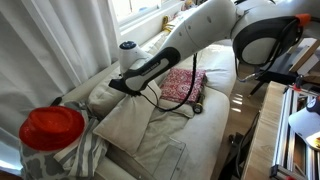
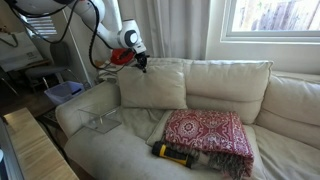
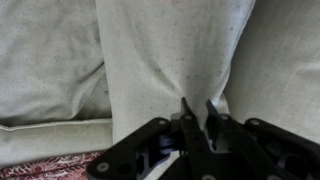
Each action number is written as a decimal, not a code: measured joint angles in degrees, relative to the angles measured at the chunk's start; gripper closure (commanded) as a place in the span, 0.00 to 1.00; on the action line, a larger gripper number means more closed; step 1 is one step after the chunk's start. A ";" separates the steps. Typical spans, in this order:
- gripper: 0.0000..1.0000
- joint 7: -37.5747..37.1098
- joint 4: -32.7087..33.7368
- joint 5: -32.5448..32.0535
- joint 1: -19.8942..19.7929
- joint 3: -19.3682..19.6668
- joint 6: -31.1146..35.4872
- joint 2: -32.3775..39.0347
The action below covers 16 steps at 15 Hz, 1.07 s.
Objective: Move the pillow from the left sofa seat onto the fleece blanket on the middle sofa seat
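The cream-white pillow (image 2: 152, 88) stands upright in front of the sofa back, at the sofa's left end, beside the left arm. My gripper (image 2: 143, 63) is shut on its top edge. In the wrist view the fingers (image 3: 200, 112) pinch a fold of the pillow fabric (image 3: 170, 50). The folded red-pink fleece blanket (image 2: 205, 135) lies flat on the middle sofa seat (image 2: 130, 150), to the right of the pillow and apart from it. An exterior view also shows the gripper (image 1: 125, 85), the pillow (image 1: 125, 120) and the blanket (image 1: 183, 85). A corner of the blanket (image 3: 50, 165) shows in the wrist view.
A yellow-and-black object (image 2: 175, 153) lies at the blanket's front edge. A clear plastic box (image 2: 100, 122) sits on the left seat. A shiny red hat (image 1: 52, 128) is on the sofa arm. A blue bin (image 2: 62, 92) and a wooden table (image 2: 35, 150) stand beside the sofa.
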State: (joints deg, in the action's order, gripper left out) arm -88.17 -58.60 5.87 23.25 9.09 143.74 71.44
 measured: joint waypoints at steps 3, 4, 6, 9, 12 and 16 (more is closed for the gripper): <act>0.97 0.20 -4.87 0.47 -0.47 -0.01 0.34 -4.04; 0.97 0.30 -7.10 0.47 -0.53 0.22 0.38 -5.97; 0.97 0.35 -11.77 -0.29 -0.52 0.98 0.27 -10.21; 0.97 0.11 -18.75 -2.59 -0.50 1.49 0.25 -16.52; 0.97 -1.15 -26.07 -5.41 0.07 2.55 0.26 -22.92; 0.97 -5.87 -36.72 -11.35 1.81 5.11 0.24 -31.69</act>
State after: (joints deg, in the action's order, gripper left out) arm -94.04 -95.32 -5.48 25.06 14.19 143.98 39.75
